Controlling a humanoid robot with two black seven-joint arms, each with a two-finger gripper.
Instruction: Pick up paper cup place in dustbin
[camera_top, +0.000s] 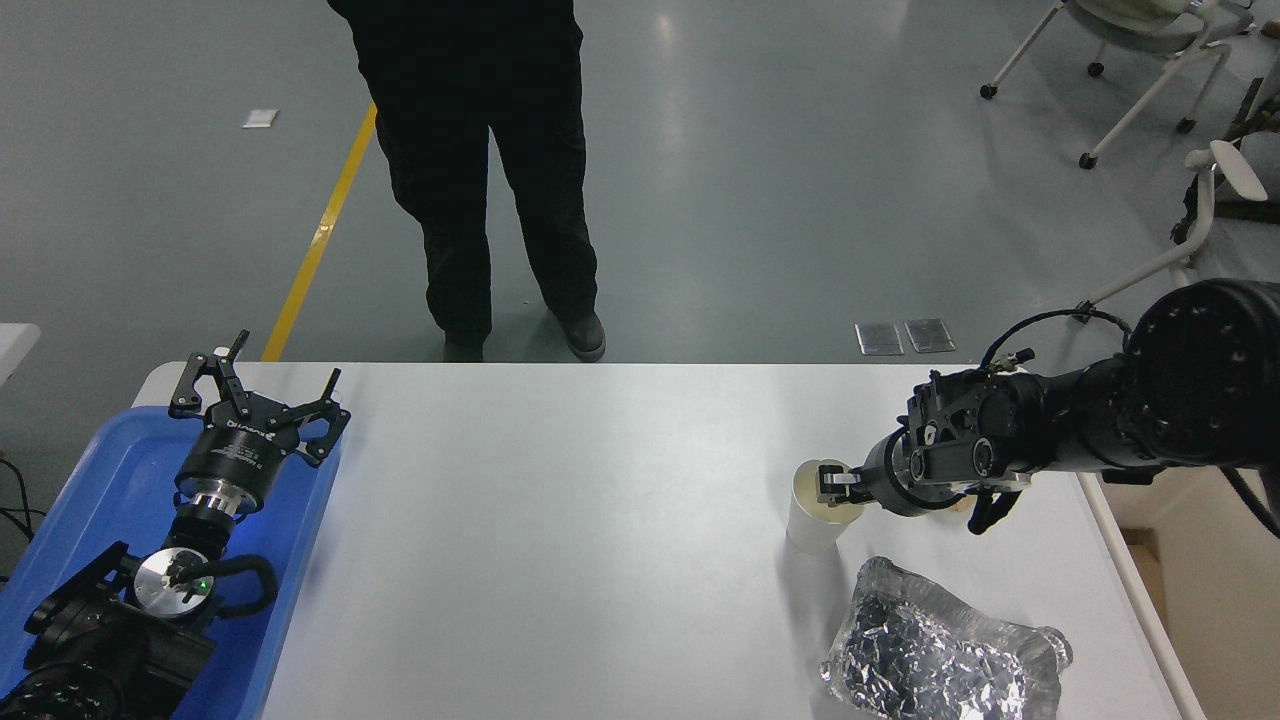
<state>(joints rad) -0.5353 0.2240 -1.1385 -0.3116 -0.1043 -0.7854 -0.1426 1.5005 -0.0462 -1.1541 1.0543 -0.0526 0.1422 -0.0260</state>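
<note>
Reaching our right gripper (835, 487) into the small white paper cup (815, 520), jaws apparently closing on its rim; binning is remaining.

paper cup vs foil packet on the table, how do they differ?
The paper cup is plain white and smooth; the foil packet is crinkled silver. The cup stands upright, the packet lies flat. The cup is smaller. The right hand is at the cup's rim; the packet is untouched. Both sit on the white table.
</note>
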